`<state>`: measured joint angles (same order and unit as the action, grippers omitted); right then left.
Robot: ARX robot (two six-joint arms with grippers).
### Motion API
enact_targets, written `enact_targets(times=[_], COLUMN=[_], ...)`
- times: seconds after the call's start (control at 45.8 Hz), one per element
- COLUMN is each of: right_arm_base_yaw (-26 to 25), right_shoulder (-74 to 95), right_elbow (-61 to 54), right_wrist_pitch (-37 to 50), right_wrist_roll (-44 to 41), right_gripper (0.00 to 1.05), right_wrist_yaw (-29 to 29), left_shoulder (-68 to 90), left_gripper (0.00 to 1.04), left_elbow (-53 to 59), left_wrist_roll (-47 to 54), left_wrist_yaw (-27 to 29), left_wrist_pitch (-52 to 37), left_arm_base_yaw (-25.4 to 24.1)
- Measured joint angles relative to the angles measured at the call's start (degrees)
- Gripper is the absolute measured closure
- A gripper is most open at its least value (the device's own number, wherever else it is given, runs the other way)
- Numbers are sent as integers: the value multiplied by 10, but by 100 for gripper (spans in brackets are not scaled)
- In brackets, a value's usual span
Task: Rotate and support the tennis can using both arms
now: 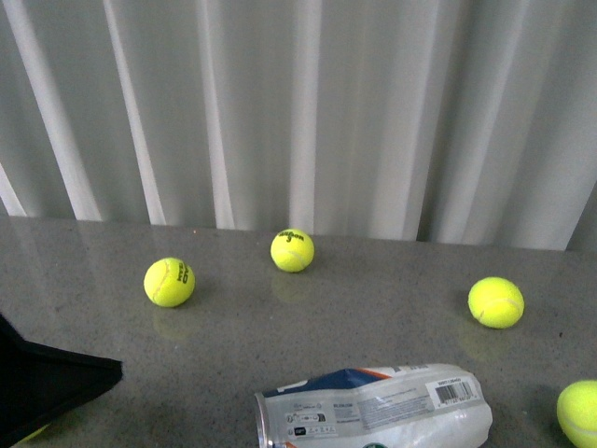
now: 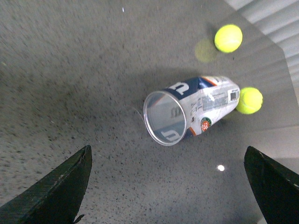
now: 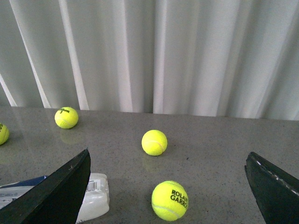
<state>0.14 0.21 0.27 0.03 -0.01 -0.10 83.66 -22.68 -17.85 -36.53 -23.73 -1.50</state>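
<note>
The tennis can (image 1: 373, 411) lies on its side at the near edge of the grey table, silver rim to the left. In the left wrist view the tennis can (image 2: 196, 109) points its open mouth toward the camera, and no ball shows inside. My left gripper (image 2: 168, 149) is open and hangs apart from the mouth end, its fingers (image 2: 60, 191) spread wide. My right gripper (image 3: 168, 161) is open too, with the closed end of the can (image 3: 93, 200) beside one finger (image 3: 56, 196). Only a black part of the left arm (image 1: 47, 392) shows in the front view.
Yellow-green tennis balls lie loose on the table: one at the left (image 1: 169, 282), one at the back (image 1: 292, 250), one at the right (image 1: 495, 301). Another ball (image 1: 578, 413) rests close to the can's closed end. White curtains (image 1: 298, 112) hang behind the table.
</note>
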Motion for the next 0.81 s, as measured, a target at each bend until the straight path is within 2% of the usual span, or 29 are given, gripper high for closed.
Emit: enact_targets(times=[0.284,0.807], right_arm_base_yaw=[0,0], right_shoulder=[0,0], right_elbow=[0,0], right_wrist_pitch=[0,0], right_wrist_roll=[0,0], right_gripper=[7,7], right_wrist_yaw=[0,0], left_shoulder=[184,311], left_gripper=[7,7], left_elbow=[-69,-170], left_wrist_roll=[-66,-132], left_wrist_yaw=[-70,-60], left_wrist_pitch=[-85,-136], left_arm_base_yaw=[51,116])
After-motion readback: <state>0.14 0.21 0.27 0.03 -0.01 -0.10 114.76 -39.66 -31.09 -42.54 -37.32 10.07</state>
